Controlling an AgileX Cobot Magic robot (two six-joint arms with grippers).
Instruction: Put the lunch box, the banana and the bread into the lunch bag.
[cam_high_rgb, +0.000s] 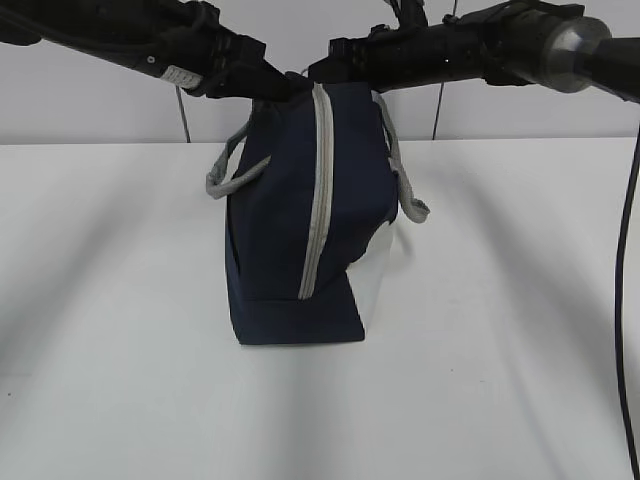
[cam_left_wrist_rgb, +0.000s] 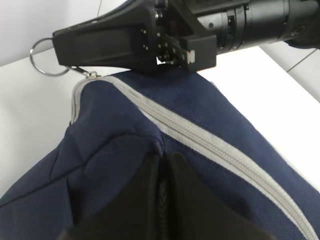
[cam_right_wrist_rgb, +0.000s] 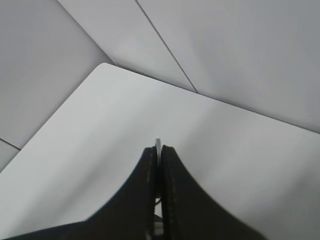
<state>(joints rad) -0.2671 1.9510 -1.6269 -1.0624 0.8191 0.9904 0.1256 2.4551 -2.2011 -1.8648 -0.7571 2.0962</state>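
**A:** Why were both arms up at the top of the lunch bag (cam_high_rgb: 300, 210) rather than reaching for food?

**B:** I judged it a zipper step. The bag stood upright in the middle of the white worktop (cam_high_rgb: 110, 300), and the grey zipper (cam_high_rgb: 318, 190) looked closed along every part the views showed. The left gripper (cam_left_wrist_rgb: 161, 172) had its dark fingers pressed together on a fold of navy fabric at the top edge, which I took as steadying the bag. The right gripper (cam_left_wrist_rgb: 62, 47) was closed on the metal ring pull (cam_left_wrist_rgb: 42, 59) at the far end of the zipper; in its own wrist view a thin sliver of metal showed between the shut fingers.

**A:** So one held, one pulled?

**B:** That was my reading. A soft bag would slide or buckle under a one-sided tug, so the pinch on the cloth made sense.

**A:** What was the bag like?

**B:** Boxy, woven navy cloth with a fine weave, a white panel low on one corner, and grey webbing strap handles (cam_high_rgb: 228, 175) drooping on either side. The zipper tape was a paler, ribbed grey running over the top and down the front face. The ring was thin, round and shiny.

**A:** And the lunch box, banana and bread?

**B:** None appeared in any view. Whether they sat inside the bag, I could not tell.
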